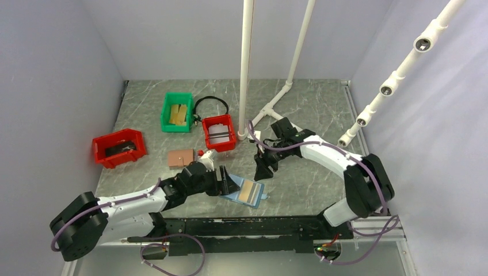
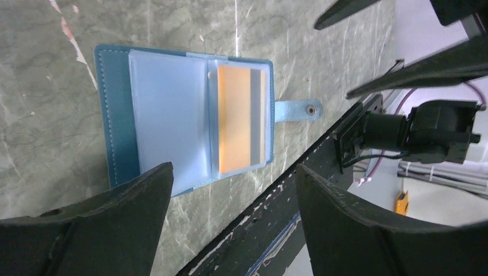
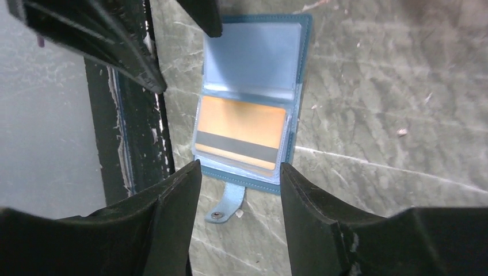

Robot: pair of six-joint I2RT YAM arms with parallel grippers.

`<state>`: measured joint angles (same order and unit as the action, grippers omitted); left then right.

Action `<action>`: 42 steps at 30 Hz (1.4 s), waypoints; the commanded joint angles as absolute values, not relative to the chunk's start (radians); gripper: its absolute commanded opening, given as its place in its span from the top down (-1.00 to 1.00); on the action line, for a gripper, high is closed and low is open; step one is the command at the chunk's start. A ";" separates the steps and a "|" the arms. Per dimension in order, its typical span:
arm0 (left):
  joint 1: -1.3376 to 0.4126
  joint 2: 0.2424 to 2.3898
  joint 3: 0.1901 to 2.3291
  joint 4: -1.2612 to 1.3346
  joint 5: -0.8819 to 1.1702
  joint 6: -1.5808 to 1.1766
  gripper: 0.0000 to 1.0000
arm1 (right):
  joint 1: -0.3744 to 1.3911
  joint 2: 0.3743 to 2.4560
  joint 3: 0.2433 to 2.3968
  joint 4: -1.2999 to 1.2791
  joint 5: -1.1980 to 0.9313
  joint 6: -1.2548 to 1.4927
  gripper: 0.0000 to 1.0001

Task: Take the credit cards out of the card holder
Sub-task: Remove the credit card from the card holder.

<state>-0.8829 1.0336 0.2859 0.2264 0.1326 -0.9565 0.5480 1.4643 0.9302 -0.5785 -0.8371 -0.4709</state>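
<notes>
Left gripper [image 1: 229, 185] hovering wide, empty, beside open card holder [image 1: 246, 193], right gripper [image 1: 266, 171] hanging parted, empty, brown wallet [image 1: 180, 157], red bin [image 1: 206, 137] lying behind.

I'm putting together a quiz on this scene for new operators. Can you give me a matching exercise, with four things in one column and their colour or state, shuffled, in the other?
Things:
1. card holder
2. credit card
3. green bin
4. left gripper

Colours or states:
a. jaws apart, holding nothing
b. gold, with a dark stripe
c. lying open on the table
d. holds tan pieces

Pairs: 1-c; 2-b; 3-d; 4-a
</notes>
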 commanded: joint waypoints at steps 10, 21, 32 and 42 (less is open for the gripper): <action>-0.962 1.234 0.403 0.246 0.205 -0.854 -0.27 | 0.510 1.683 0.962 -0.512 -0.845 -0.274 -0.03; -0.968 1.317 0.403 0.259 0.162 -0.887 -0.13 | 0.536 1.767 0.995 -0.556 -0.893 -0.283 0.07; -0.969 1.387 0.395 0.317 0.164 -0.924 -0.02 | 0.541 1.768 1.006 -0.573 -0.927 -0.290 0.19; -0.968 1.368 0.388 0.290 0.143 -0.931 -0.02 | 0.551 1.745 0.991 -0.535 -0.765 -0.266 0.14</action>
